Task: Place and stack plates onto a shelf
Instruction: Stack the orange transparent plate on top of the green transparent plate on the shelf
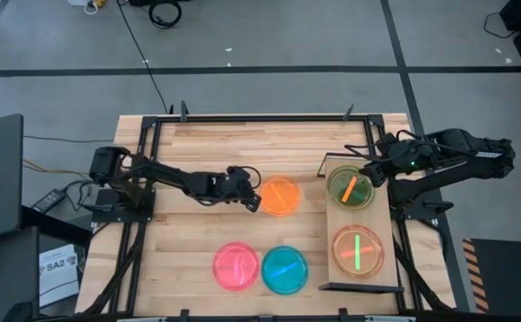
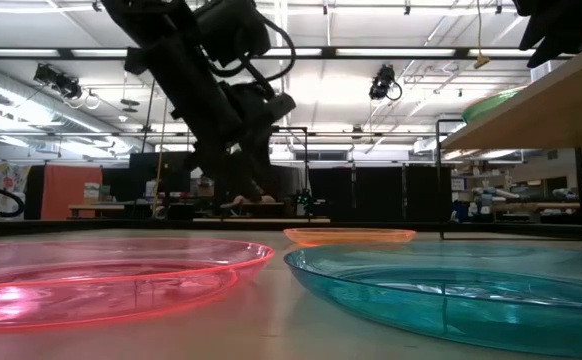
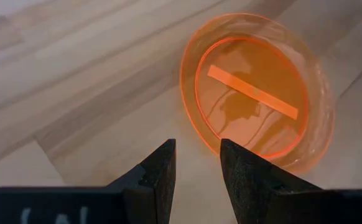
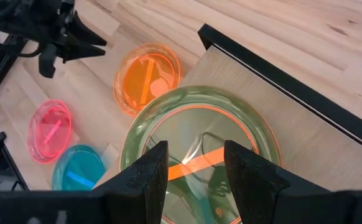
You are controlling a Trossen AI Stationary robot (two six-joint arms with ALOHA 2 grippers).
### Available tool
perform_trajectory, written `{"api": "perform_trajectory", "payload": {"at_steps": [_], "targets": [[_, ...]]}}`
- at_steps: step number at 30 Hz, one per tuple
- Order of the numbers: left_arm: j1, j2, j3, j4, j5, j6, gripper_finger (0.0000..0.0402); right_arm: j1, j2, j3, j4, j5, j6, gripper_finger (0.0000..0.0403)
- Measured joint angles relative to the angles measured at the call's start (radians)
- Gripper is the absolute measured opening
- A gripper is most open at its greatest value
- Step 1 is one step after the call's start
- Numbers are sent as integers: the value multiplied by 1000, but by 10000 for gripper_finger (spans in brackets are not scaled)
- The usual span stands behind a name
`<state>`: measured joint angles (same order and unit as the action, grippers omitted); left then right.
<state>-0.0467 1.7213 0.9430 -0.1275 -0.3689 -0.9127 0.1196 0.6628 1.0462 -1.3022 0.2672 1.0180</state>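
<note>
Shelf (image 1: 386,204): light-wood board in a black frame, at the table's right side, carrying two stacks, a green-topped plate stack (image 1: 350,188) at the far end and an orange-rimmed stack (image 1: 357,249) at the near end. Loose on the table: orange plate (image 1: 279,195) mid-table, pink plate (image 1: 235,266) and teal plate (image 1: 284,268) side by side nearer the front, evidently awaiting transfer. Left gripper (image 1: 250,199): just beside the orange plate's rim, fingers parted with a narrow gap, empty, apparently lined up to pinch that rim. Right gripper (image 4: 193,171): over the green-topped stack, fingers spread, holding nothing, likely a release posture.
</note>
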Motion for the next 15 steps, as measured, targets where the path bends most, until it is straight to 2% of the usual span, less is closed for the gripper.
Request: {"api": "perform_trajectory", "payload": {"at_steps": [15], "targets": [[44,76,1,105,-1,-1,133,0,3,0,0,0,0,162]]}}
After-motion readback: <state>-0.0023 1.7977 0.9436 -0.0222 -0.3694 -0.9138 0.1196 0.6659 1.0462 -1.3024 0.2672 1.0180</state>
